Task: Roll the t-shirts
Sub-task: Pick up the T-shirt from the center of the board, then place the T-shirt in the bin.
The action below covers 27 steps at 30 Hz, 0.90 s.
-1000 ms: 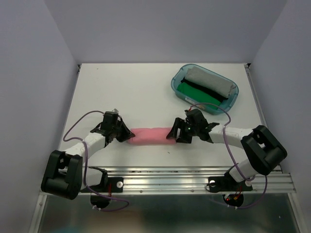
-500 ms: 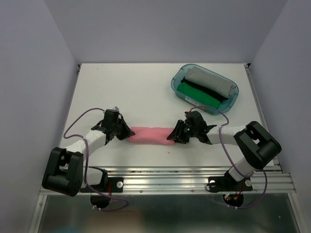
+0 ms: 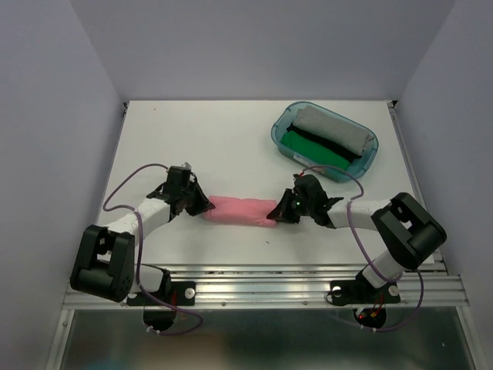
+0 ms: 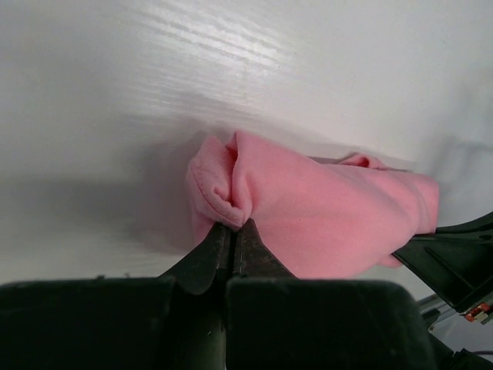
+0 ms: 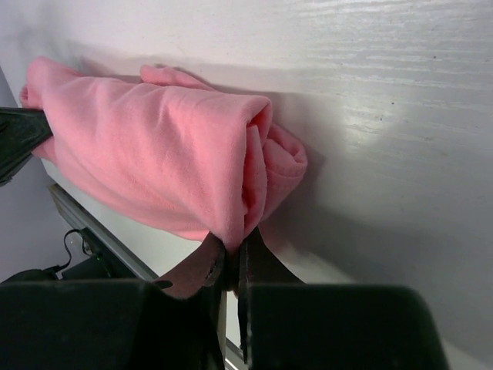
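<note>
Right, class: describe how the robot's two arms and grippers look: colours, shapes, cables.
Both the left arm and right arm have white links joined by bulky black housings, with thin purple cables looping alongside. The left gripper and right gripper are black with dark tapered fingers. A small green light shows near the right wrist.

The pink t-shirt (image 3: 239, 210) is soft matt cloth with a fine, slightly fleecy knit. The counter (image 3: 200, 139) is white with a faint wood grain and a low sheen. The tub (image 3: 276, 136) is glossy translucent teal plastic; the green roll (image 3: 308, 146) and grey roll (image 3: 335, 127) in it are matt cloth. The rail (image 3: 262, 285) at the near edge is brushed metal.
</note>
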Motion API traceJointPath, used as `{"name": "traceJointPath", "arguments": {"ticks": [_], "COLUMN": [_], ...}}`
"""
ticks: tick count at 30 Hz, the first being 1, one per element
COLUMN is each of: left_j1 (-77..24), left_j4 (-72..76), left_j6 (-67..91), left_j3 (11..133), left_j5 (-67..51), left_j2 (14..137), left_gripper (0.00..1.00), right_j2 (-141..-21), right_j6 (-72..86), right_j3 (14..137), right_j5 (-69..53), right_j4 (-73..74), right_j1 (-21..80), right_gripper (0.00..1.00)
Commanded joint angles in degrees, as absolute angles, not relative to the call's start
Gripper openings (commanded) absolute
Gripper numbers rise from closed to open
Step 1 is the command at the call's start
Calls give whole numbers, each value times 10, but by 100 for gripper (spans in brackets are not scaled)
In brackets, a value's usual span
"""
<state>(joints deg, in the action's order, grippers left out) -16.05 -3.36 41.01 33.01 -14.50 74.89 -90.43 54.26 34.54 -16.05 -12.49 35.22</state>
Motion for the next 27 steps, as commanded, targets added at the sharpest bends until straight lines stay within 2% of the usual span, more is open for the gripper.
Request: {"name": "traceJointPath", "arguments": {"ticks": [1,14,23,27], "left_j1": [-163,-163,-178,-205], "left_j4": [-48,-107,-127,-142], "left_j6": [380,330,293,286], "left_j3": [388,583,806,940], "left_j5": [-125,-122,-135,-150], "left_j2": [746,778,902,1002], "left_gripper": [0,0,0,0], "right_j2": [-868,-778,-728,-719], "right_j6": [507,433,346,311], "right_j3": [373,457,507,543], "right_j5": [-116,-35,14,24], "right_j4": [-109,-2,97,139], "right_j1": [349,343,251,199], "right_gripper": [1,1,1,1]}}
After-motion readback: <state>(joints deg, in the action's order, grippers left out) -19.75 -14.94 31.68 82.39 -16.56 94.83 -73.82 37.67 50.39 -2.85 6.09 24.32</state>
